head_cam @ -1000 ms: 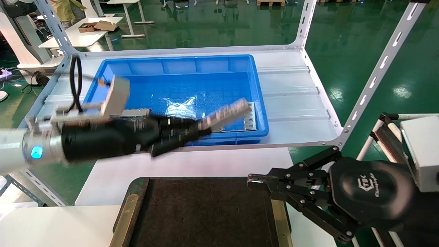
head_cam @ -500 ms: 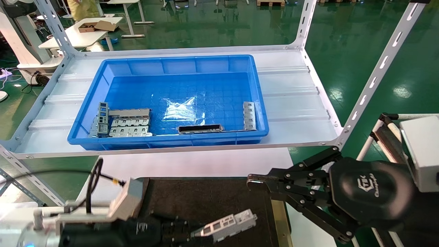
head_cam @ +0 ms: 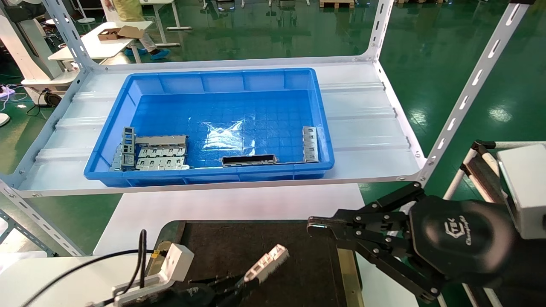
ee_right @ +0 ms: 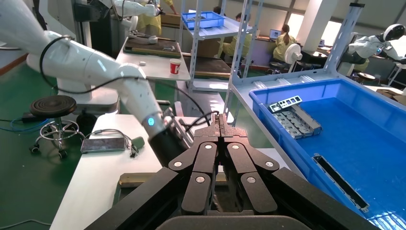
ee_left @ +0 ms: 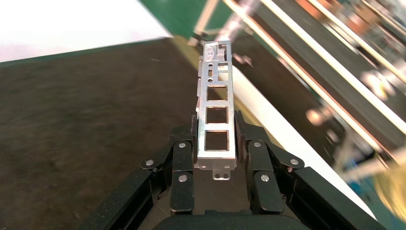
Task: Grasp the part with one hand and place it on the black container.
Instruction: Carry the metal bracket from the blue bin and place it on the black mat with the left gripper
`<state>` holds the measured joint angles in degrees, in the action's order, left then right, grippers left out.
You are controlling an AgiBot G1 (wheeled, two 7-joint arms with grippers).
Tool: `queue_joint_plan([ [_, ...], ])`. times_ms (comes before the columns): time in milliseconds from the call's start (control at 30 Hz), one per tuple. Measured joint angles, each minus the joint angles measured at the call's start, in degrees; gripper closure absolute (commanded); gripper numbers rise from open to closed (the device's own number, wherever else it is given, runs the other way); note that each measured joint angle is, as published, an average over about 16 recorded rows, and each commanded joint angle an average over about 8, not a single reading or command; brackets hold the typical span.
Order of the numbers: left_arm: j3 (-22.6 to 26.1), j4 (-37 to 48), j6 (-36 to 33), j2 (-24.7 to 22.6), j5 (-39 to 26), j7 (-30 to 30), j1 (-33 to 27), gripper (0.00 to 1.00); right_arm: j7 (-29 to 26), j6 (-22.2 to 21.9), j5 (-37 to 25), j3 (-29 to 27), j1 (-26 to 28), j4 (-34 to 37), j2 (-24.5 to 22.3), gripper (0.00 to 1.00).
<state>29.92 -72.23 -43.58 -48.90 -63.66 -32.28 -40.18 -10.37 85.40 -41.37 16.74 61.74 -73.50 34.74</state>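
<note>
The left gripper (ee_left: 216,143) had its jaws clamped on the part (head_cam: 266,262) at one end, so that most of the bar stuck out ahead of the fingers (ee_left: 182,158) and could be laid down without the fingers meeting the surface; the part hung over the black container (head_cam: 256,243), tilted with its free end raised, and whether it touched the matte surface could not be told from the head view; in the left wrist view the part (ee_left: 216,120) showed its square windows facing the camera, the dark tray lying beneath it; the placing step looked close to its end, judging by how low the bar sat.

The right gripper (head_cam: 324,228) was parked at the far right corner of the black container, its jaws together on nothing; it seemed held clear so that the tray stayed free.

Other metal pieces lay in the blue bin (head_cam: 213,76) on the shelf beyond the desk (head_cam: 239,204).

The left arm was mostly cut off by the frame's lower edge; the container's near edge was out of view as well.
</note>
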Motion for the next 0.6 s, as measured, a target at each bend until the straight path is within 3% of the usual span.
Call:
queue_joint_plan([
  [300,3.2,-0.5,19.9,-7.3,-7.1,-7.1,4.3,1.00,0.0,0.0,0.0,0.0,0.0,0.0,0.0,1.00],
  [600,6.7,3.0,32.6,-13.7,-12.1,-11.5,4.8,1.00,0.0,0.0,0.0,0.1,0.0,0.0,0.0,1.00],
])
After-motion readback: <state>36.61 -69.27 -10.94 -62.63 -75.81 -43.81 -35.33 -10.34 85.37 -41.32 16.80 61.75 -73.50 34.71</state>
